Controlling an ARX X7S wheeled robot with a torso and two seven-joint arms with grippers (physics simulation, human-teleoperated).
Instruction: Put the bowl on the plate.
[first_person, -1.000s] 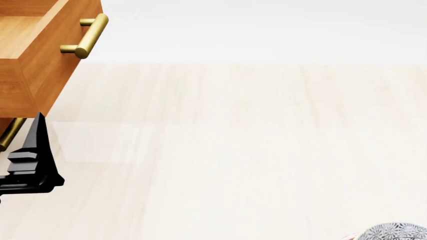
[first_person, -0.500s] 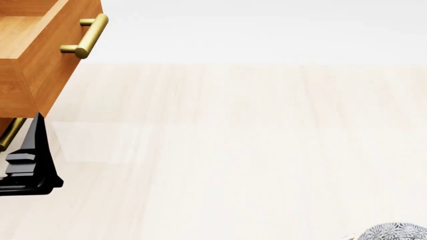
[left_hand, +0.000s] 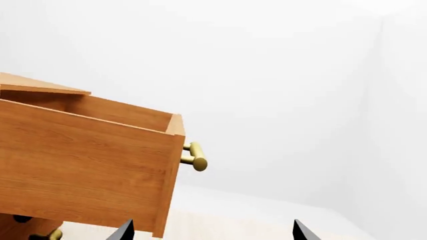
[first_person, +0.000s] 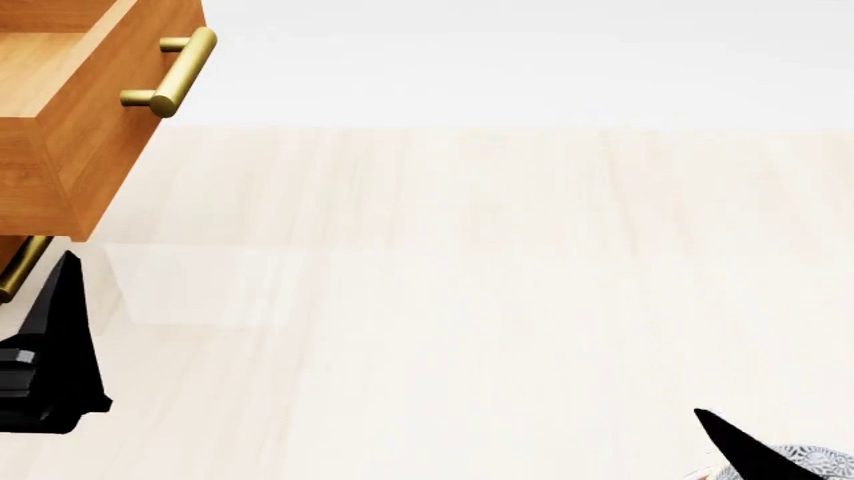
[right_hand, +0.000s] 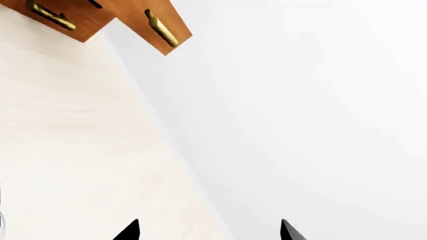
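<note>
Your left claw (first_person: 47, 350), a glossy black pointed part, sits at the head view's left edge, low down, its tip aimed upward. In its own wrist view two black fingertips (left_hand: 124, 231) show wide apart. Your right claw (first_person: 747, 450) pokes in at the lower right corner as a black wedge; its wrist view likewise shows two tips (right_hand: 130, 231) spread apart, nothing between them.

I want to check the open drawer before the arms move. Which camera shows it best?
The left wrist view: the open drawer fills its side, box and brass handle clear. The head view crops it at the corner; the right wrist view catches only a distant edge.
</note>
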